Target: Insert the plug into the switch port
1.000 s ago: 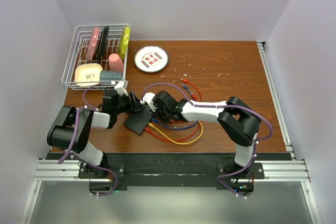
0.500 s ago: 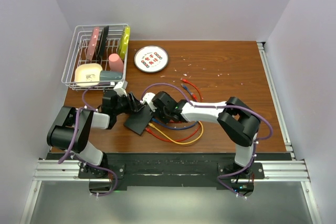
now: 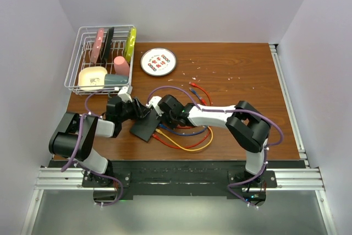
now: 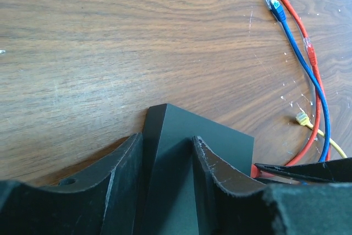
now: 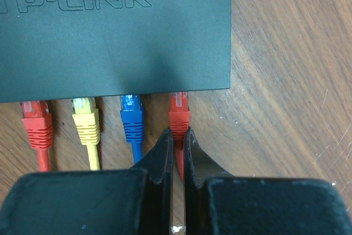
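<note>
1. Brown wooden tabletop [image 3: 236, 75] carries the thin matte-black rectangular switch [image 5: 110, 37], lying flat directly ahead of my right gripper [image 5: 177, 135].
2. Those jaws are clamped on the red network plug [image 5: 179, 115] by its boot tail; its nose meets the switch's ported edge.
3. Its long axis points straight into that edge, so any remaining push, I judge, runs dead ahead.
4. My left gripper [image 4: 166, 138] pinches the switch from the other side, bracing it.
</note>
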You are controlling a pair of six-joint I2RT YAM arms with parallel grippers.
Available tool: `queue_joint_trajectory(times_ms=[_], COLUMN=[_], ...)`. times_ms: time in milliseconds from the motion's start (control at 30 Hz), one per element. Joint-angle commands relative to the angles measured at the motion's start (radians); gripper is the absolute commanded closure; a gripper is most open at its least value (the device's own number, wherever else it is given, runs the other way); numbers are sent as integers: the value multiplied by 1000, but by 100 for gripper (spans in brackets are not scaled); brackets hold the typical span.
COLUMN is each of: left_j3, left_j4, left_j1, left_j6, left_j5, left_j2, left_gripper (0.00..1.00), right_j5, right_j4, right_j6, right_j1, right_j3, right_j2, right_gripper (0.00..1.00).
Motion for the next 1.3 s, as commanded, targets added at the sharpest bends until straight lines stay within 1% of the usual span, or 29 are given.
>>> queue_joint_trajectory(times_ms=[0, 467, 733, 800, 900, 1267], left_j3=[-32, -36, -36, -36, -36, -39], left_j4=[-69, -88, -82, -82, -82, -89], left_j1=[-55, -78, -93, -96, -101, -113], left_j6=[-44, -39, -39, -39, -43, -50], left_j5=[203, 202, 203, 203, 203, 194], left_j2=[-18, -7, 19, 25, 30, 28], left_gripper=[63, 83, 90, 93, 100, 100], right_j5=[-39, -47, -64, -64, -64, -64], right_j4=[240, 279, 322, 340, 358, 409], right_j6=[11, -31, -46, -48, -49, -35], right_j1=[4, 4, 4, 6, 4, 4], right_j3=[103, 154, 180, 175, 175, 195], right_j2=[39, 39, 52, 42, 31, 19], right_gripper=[100, 100, 100, 100, 100, 100])
